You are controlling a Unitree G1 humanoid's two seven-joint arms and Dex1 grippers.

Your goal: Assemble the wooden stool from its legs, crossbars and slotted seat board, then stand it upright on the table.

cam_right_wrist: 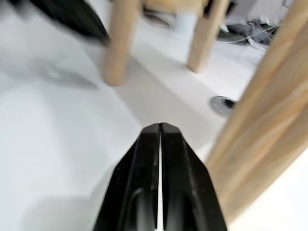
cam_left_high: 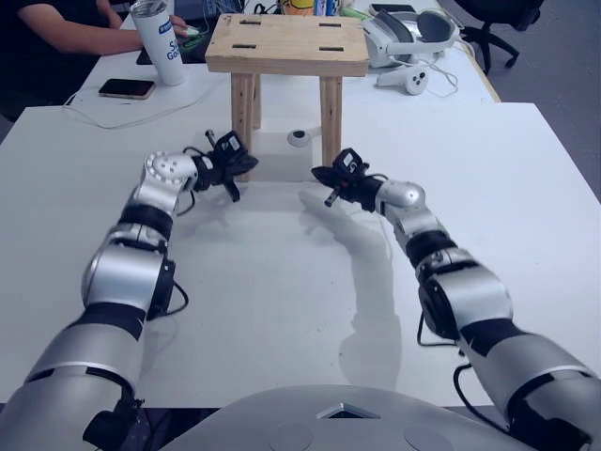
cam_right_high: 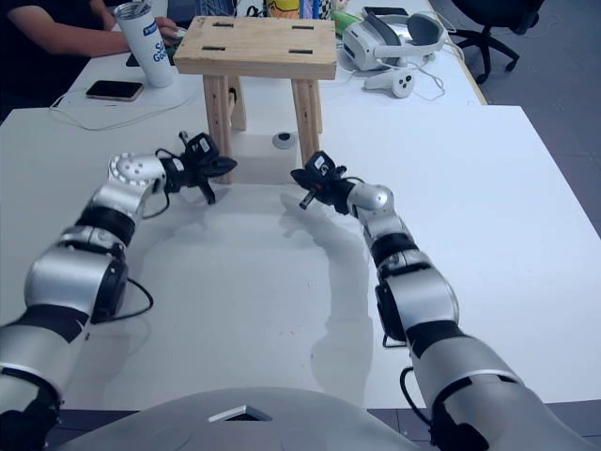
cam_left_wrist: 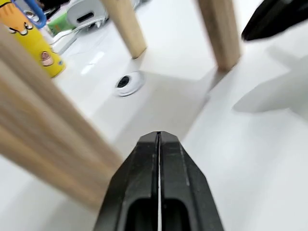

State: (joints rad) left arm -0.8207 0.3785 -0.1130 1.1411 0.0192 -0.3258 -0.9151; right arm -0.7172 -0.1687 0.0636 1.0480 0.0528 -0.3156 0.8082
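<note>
One stool, fully put together, standing upright at the far middle of the white surface.
- Seat board: on top, lying flat, long axis running left to right across the surface; four dark slots show in its upper face.
- Legs: vertical, feet down on the surface. Near left leg and near right leg face the robot; two more stand behind them.

Two tools, both low over the surface at the stool's near side.
- Left tool: just beside the foot of the near left leg, on its near side, tip pointing in under the seat. Contact with the leg cannot be told. Fingers closed flat against each other, empty.
- Right tool: just beside the foot of the near right leg, slightly nearer the robot, tip pointing in towards the stool. Fingers closed together, empty.

Other items:
- One small round cap, on the surface under the seat, between the legs.
- One tumbler and one phone, far left, behind the stool's line.
- One headset and one controller, far right.
</note>
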